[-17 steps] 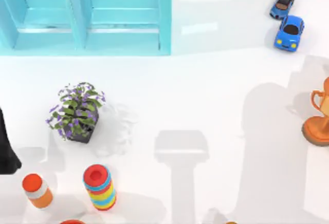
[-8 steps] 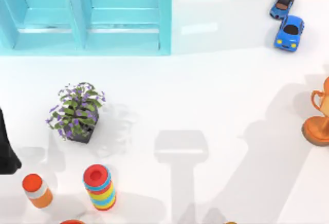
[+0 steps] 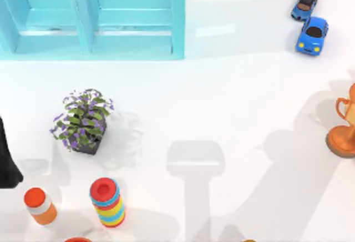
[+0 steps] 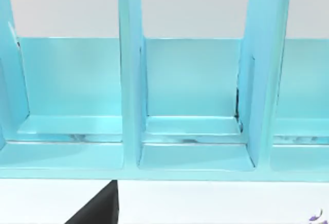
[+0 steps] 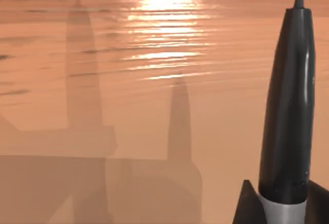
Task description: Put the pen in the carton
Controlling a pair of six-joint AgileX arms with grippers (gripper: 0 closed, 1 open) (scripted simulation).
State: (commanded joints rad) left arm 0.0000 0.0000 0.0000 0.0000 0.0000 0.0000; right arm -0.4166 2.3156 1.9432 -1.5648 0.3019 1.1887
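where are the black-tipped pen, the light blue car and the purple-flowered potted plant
black-tipped pen (image 5: 288,116): right wrist view, on its black tapered end.
light blue toy car (image 3: 313,35): top view, on its roof.
purple-flowered potted plant (image 3: 83,120): top view, on the leaves and flowers.

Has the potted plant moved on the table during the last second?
No. In the top view the potted plant keeps its place between the blue carton and the striped ring stack, which also stay put.

overhead table (image 3: 222,86) (wrists close), shelf (image 4: 195,131) shared
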